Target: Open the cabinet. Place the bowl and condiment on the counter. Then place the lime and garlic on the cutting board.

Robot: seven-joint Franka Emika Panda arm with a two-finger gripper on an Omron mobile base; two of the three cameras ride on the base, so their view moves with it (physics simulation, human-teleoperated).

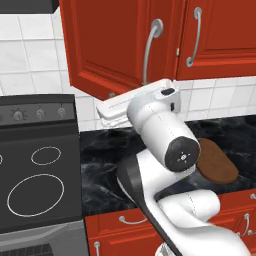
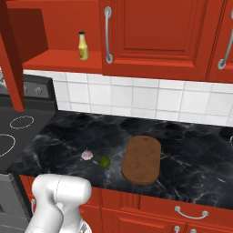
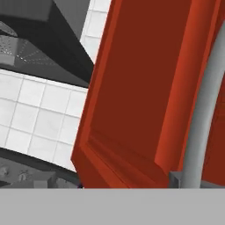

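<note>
The cabinet [image 1: 115,45] hung above the counter [image 2: 191,150] with its left door swung out toward the robot, the long silver handle [image 1: 150,50] curving down its outer face. The opening step looked finished or nearly so. To do it well, the arm would need to back off without catching the door's lower edge, then reach round it to the inner shelf.

In the right base view the condiment [image 2: 83,46] stood upright on that red shelf [image 2: 63,61], in the open left bay. The bowl could not be made out. Lower down, the garlic [image 2: 87,155] and the lime [image 2: 104,161] lay just beside each other on the counter, left of the cutting board [image 2: 142,160], which was bare.

The arm was folded high, its forearm reaching up and left beneath the open door. In the hand view the door panel and handle [image 3: 200,118] stood very close. The claw was released and spread wide, holding nothing.
</note>
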